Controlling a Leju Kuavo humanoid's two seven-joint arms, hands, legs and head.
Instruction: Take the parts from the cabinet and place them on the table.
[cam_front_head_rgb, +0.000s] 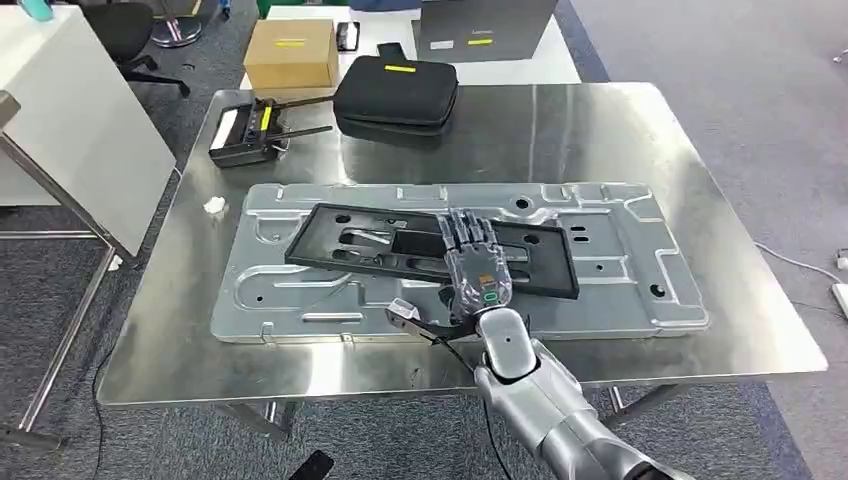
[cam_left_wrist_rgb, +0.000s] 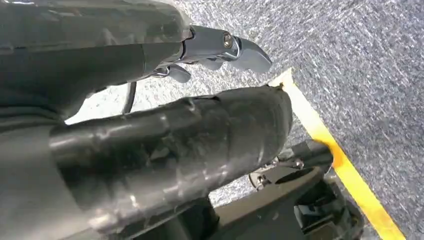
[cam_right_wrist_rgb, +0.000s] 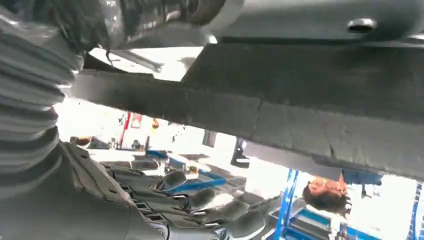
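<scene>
Two parts lie stacked on the steel tabletop (cam_front_head_rgb: 700, 330): a black frame (cam_front_head_rgb: 340, 245) atop a large grey stamped panel (cam_front_head_rgb: 620, 270). The right hand (cam_front_head_rgb: 475, 262) moves above the frame, fingers extended, gripping nothing. The left hand (cam_left_wrist_rgb: 220, 47) hangs over carpet, its grip unclear.

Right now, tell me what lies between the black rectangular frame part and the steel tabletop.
A large silver stamped metal panel lies flat between them: the black rectangular frame part rests on it, and the panel rests on the steel tabletop, in the head view.
</scene>
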